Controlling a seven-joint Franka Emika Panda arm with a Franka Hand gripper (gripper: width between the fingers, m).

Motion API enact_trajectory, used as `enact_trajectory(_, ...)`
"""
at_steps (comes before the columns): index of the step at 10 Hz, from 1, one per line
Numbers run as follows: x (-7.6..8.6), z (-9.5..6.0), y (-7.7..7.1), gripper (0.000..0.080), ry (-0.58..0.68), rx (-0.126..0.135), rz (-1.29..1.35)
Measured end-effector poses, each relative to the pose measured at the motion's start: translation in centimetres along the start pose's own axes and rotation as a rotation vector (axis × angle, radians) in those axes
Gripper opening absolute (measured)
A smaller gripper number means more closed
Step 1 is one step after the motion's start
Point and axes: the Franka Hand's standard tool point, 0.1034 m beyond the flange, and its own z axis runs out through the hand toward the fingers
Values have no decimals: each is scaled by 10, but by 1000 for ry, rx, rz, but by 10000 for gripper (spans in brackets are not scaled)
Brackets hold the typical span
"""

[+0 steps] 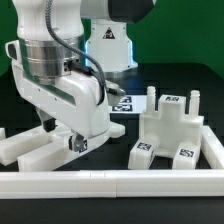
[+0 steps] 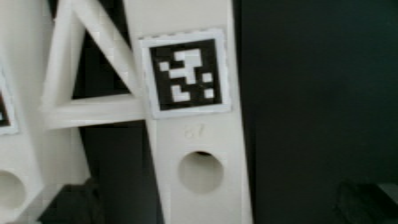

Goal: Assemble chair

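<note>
Surface: a black table with a green wall behind it; the arm's white body fills the exterior view's left and centre.
Left chair part: chunky white slatted pieces of the chair lying flat at the exterior view's far left, reaching under the arm.
Gripper: low over the inner end of that part, pointing down. Whether it touches the plastic cannot be told.
Tagged bar: in the wrist view, a white bar directly under the camera, with a square tag and an oval hole. It is probably a piece of the left chair part.
Marker board: flat on the table behind the gripper, near the arm's base.
Pegged assembly: more of the chair on the exterior view's right, standing with its pegs up and well apart from the gripper.
Rail: a long plain white rail along the front edge that turns up the exterior view's right side.
Risk, off-centre close: if the fingers close on the bar's edge or across the hole, the piece could twist or slip.
Risk, descent: going lower with the tips above the plastic rather than beside it would press the part into the table or push it aside.
Risk, lift: the part is long, so a grip near one end could let the far end sag or drag.
Jaws: spread wide, though not fully, and holding nothing. The blurred grey fingers appear to stand well clear on either side of the bar.
</note>
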Motion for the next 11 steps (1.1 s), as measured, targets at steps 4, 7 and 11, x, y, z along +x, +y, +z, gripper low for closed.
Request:
enact_trajectory(4, -3, 26, -3, 649, 32, -5, -51)
enact_trajectory(7, -8, 34, -14, 649, 74, 16, -88)
enact_trajectory(11, -12, 36, -16, 518, 92, 27, -99)
